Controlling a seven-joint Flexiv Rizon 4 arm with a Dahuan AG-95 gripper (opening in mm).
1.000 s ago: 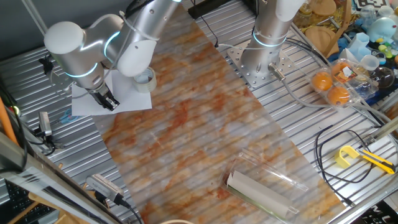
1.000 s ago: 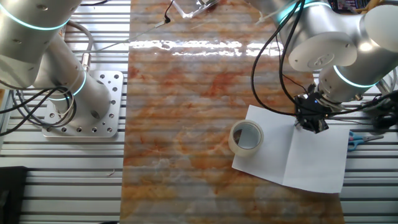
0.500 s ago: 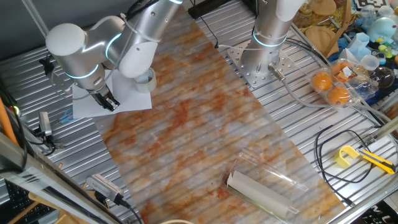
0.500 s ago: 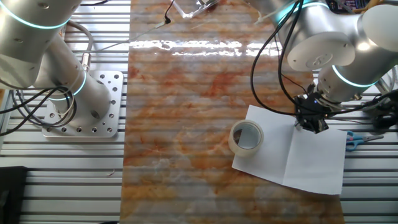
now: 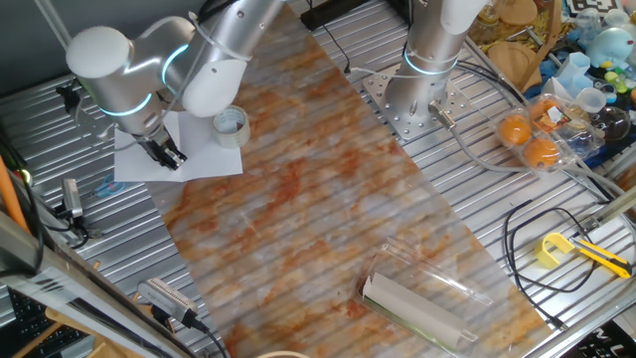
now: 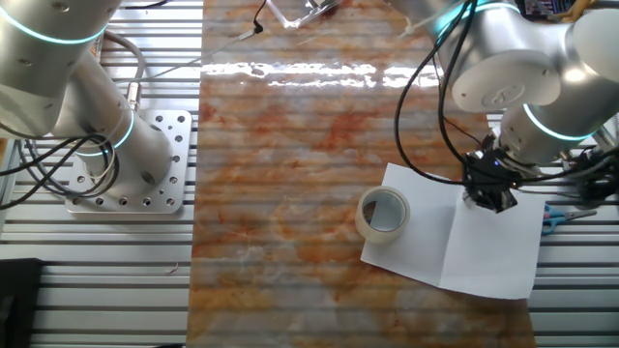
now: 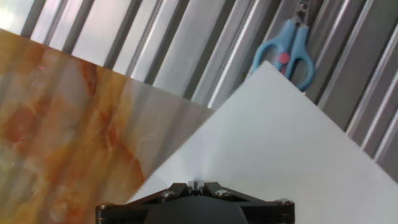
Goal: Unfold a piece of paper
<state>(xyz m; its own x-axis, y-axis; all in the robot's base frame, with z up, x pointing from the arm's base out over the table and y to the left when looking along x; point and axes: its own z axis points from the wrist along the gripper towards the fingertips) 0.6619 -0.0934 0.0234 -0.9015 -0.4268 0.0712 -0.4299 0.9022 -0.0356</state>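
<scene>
Lying flat and opened, creased piece of paper [image 6: 455, 242] straddles mat edge and slatted table [image 6: 97, 280] | thin, limp, light; judge a free corner the best hold | tape roll [image 6: 383, 214] pins one half, so room lies on the other half toward blue scissors [image 7: 287, 51] | gripper [image 6: 491, 196] over crease, jaws shut

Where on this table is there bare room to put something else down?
The marbled mat is bare between the tape roll and the rolled sheet in plastic. It is crowded at the piece of paper, where the gripper hangs, and among the oranges and cables.
</scene>
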